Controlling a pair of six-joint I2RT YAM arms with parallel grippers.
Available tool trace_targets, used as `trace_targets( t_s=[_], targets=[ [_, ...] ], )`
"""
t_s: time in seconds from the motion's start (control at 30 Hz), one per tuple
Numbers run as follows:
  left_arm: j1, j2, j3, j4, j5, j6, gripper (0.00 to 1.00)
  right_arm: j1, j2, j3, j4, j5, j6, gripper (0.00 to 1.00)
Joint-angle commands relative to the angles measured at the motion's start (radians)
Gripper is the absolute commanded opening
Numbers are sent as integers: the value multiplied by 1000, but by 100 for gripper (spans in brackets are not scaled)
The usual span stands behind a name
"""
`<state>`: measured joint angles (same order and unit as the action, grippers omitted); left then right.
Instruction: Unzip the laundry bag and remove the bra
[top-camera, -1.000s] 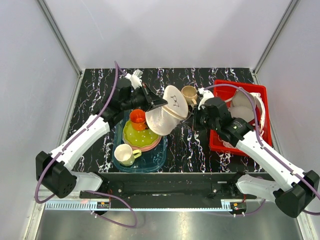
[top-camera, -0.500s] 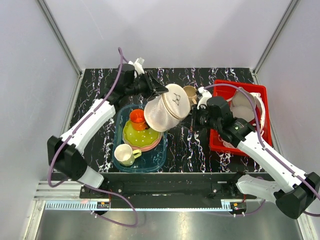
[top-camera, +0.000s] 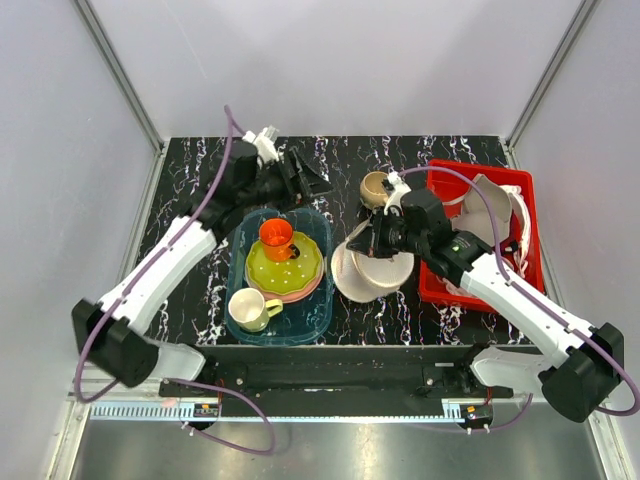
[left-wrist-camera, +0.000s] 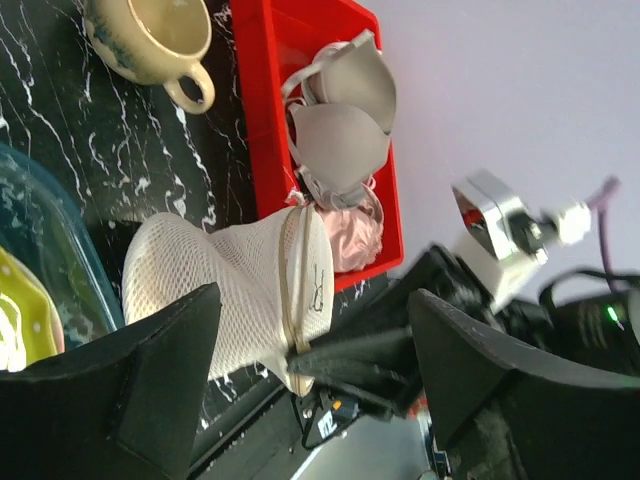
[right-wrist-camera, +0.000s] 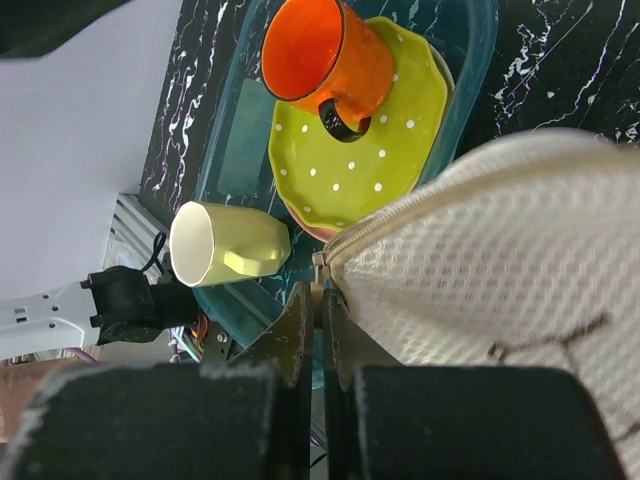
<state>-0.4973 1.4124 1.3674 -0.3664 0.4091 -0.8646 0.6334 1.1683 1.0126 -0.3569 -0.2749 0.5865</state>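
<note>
The laundry bag, an off-white mesh pouch, sags onto the table between the tray and the bin. My right gripper is shut on its zipper pull at the end of the closed zipper, and the mesh bulges to the right of the fingers. My left gripper hovers open over the far middle of the table, apart from the bag. From its wrist view the laundry bag lies beyond the gap between the fingers, which hold nothing. The bra is in plain view in the bin.
A teal tray left of the bag holds an orange mug, a green dotted plate on a pink one, and a pale yellow mug. A tan cup stands behind. The red bin at right holds a grey-beige bra and pink garments.
My left gripper opened, let go of the bag and drew back. The bag dropped from the air down to the table, still hanging from my right gripper, which shifted left.
</note>
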Motion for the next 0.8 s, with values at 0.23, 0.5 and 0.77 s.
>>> trace_targets(
  t_s=[0.23, 0.5, 0.77],
  targets=[
    [-73, -89, -217, 187, 71, -82, 80, -3, -45, -64, 56, -35, 1, 0],
    [-93, 0, -231, 262, 123, -122, 79, -3, -124, -114, 7, -32, -7, 0],
    [-153, 115, -177, 264, 143, -120, 79, -5, -121, -117, -13, -52, -20, 0]
  ],
)
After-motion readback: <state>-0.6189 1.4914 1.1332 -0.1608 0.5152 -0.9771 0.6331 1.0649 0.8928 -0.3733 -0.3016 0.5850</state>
